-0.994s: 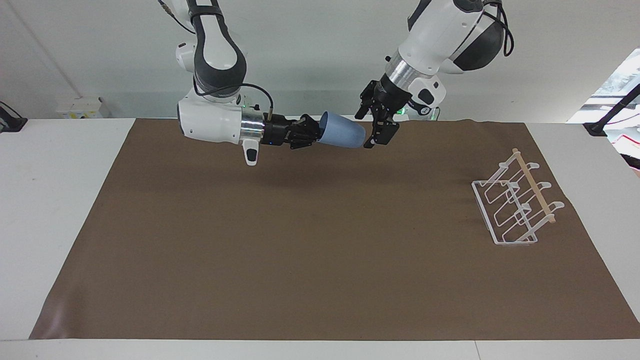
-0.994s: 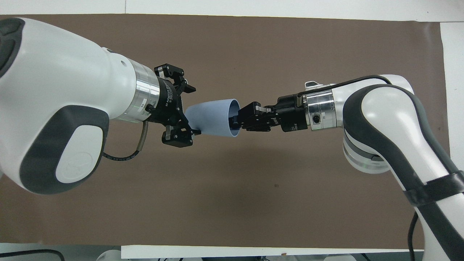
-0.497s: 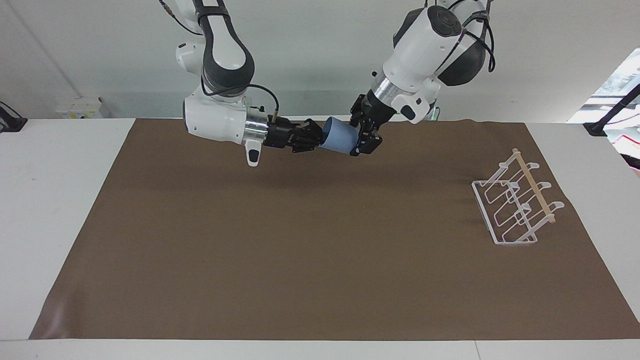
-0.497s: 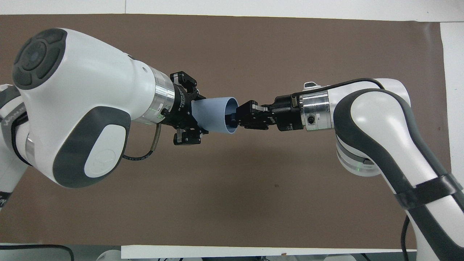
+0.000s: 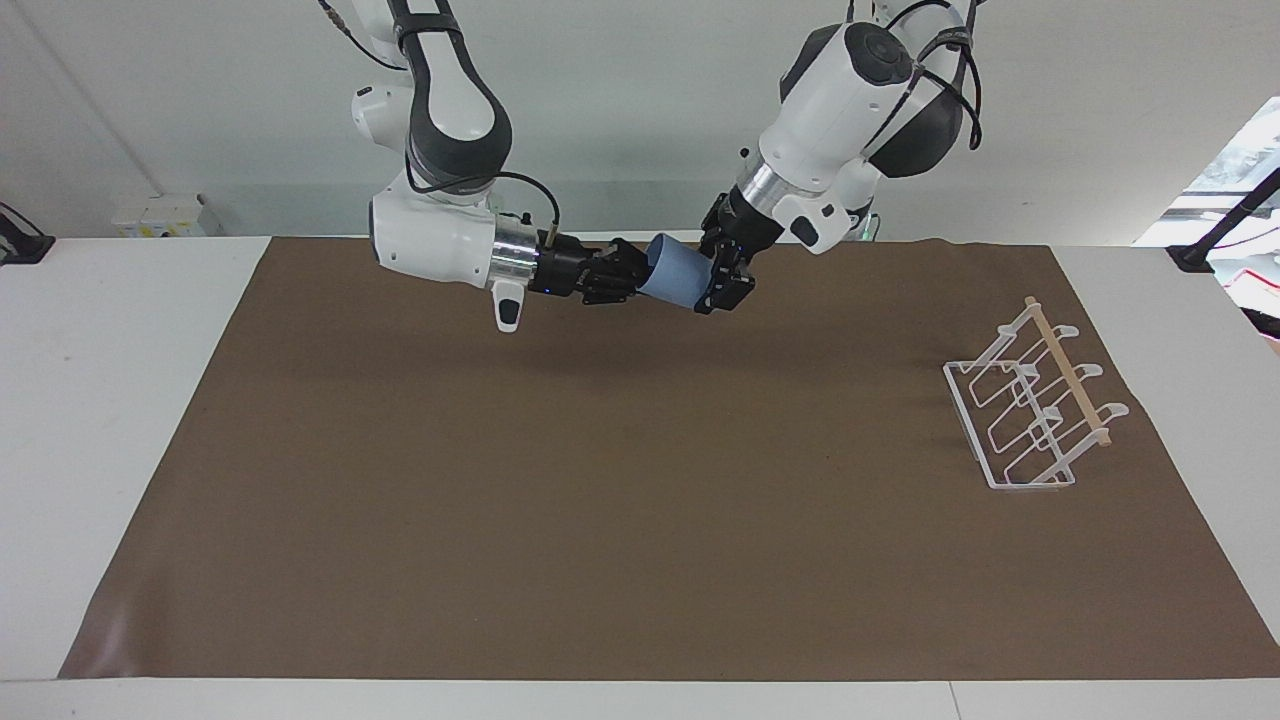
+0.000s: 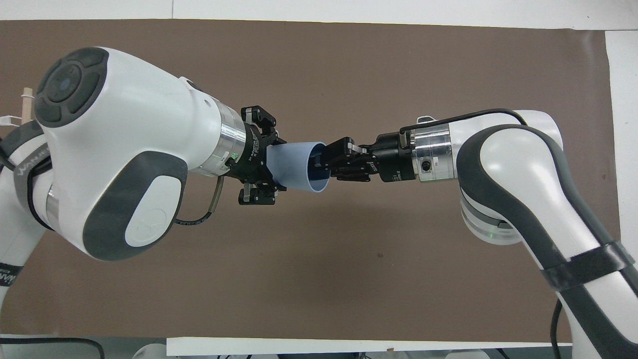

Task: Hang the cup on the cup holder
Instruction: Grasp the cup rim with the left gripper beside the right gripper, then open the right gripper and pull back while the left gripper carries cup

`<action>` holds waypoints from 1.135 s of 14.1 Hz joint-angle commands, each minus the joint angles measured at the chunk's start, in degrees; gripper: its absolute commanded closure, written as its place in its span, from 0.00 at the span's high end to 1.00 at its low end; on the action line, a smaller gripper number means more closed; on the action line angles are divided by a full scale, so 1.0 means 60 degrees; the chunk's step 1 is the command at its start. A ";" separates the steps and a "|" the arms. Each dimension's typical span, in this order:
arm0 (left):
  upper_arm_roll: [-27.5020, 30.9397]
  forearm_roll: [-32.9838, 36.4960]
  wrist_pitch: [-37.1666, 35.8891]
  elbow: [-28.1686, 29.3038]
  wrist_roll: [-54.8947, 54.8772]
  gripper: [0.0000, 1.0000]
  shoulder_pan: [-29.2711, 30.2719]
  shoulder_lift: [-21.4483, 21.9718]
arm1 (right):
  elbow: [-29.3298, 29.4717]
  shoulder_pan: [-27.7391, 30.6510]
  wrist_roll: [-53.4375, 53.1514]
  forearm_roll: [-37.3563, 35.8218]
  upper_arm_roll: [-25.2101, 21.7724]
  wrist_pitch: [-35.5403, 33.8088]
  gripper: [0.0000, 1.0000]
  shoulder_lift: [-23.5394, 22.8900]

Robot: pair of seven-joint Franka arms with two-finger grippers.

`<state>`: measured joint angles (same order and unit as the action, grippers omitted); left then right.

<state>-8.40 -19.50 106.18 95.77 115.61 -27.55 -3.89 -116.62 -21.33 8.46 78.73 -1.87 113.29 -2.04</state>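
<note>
The cup (image 5: 673,275) hangs on its side in the air over the brown mat (image 5: 640,520), near the mat's middle and well apart from the cup holder (image 5: 1035,410). The right gripper (image 5: 628,275) reaches into the cup's open mouth and is opening at the rim; its fingertips are hidden inside the cup in both views. The left gripper (image 5: 722,283) straddles the cup's narrow base end, one finger on each side. Whether those fingers press the wall or stand just off it cannot be made out, so its hold is unclear. The cup's base is covered by that gripper.

The cup holder stands on the mat toward the left arm's end of the table, close to the mat's side edge. In the overhead view only the tip of its wooden rod (image 6: 26,102) peeks out past the left arm's bulky wrist (image 6: 99,149), the rest being covered.

Between the cup and the cup holder lies a broad stretch of bare mat, and more of it runs from under the cup to the mat's edge farthest from the robots.
</note>
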 commanded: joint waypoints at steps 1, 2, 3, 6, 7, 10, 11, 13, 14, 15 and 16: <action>0.0139 0.0582 -0.1068 -0.0434 -0.0195 0.00 0.0385 -0.0026 | 0.0027 0.0054 -0.0282 0.0150 0.0033 0.0204 1.00 0.0192; 0.0139 0.1019 -0.1347 -0.0449 -0.0195 0.00 0.0619 -0.0026 | 0.0042 0.0272 -0.0239 0.0092 -0.0010 0.0204 1.00 0.0178; 0.0125 0.1705 -0.1640 -0.0450 -0.0195 0.00 0.0767 -0.0026 | 0.0071 0.0608 -0.0253 -0.0024 -0.0025 0.0190 1.00 0.0207; 0.0139 0.4338 -0.2576 -0.0347 -0.0429 0.00 0.0987 0.0018 | 0.0202 0.1209 -0.0254 -0.2110 -0.0055 0.0190 1.00 0.0543; 0.0139 0.5480 -0.3001 -0.0289 -0.0575 0.00 0.0974 0.0032 | 0.0319 0.1415 -0.0253 -0.3324 -0.0055 0.0190 1.00 0.0631; 0.0110 0.9271 -0.4058 0.0573 -0.0635 0.00 0.0711 -0.0142 | 0.0393 0.2102 -0.0224 -0.7089 -0.0040 0.0204 1.00 0.0720; 0.0125 1.0547 -0.4567 0.0648 -0.0620 0.00 0.0695 -0.0491 | 0.0393 0.2395 -0.0210 -0.7942 -0.0040 0.0190 1.00 0.0706; 0.0125 1.3038 -0.4791 0.0678 -0.0606 0.00 0.0724 -0.1325 | 0.0437 0.2996 -0.0253 -0.8913 -0.0054 0.0190 1.00 0.0865; 0.0125 1.4094 -0.4807 0.0649 -0.0591 0.00 0.0782 -0.1605 | 0.0655 0.3071 -0.0253 -0.9686 -0.0055 0.0161 1.00 0.0939; 0.0139 1.5018 -0.4937 0.0664 -0.0562 0.00 0.0841 -0.1811 | 0.1020 0.3260 -0.0282 -1.0796 -0.0055 -0.0072 1.00 0.0998; 0.0139 1.5868 -0.5069 0.0664 -0.0460 0.00 0.0972 -0.2350 | 0.1429 0.3407 -0.0370 -1.1561 -0.0055 -0.0857 1.00 0.1085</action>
<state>-7.71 68.04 78.32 100.51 112.37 -22.18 -14.03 -111.66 -2.45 7.36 16.34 -2.87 113.34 2.99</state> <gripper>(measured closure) 0.247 0.000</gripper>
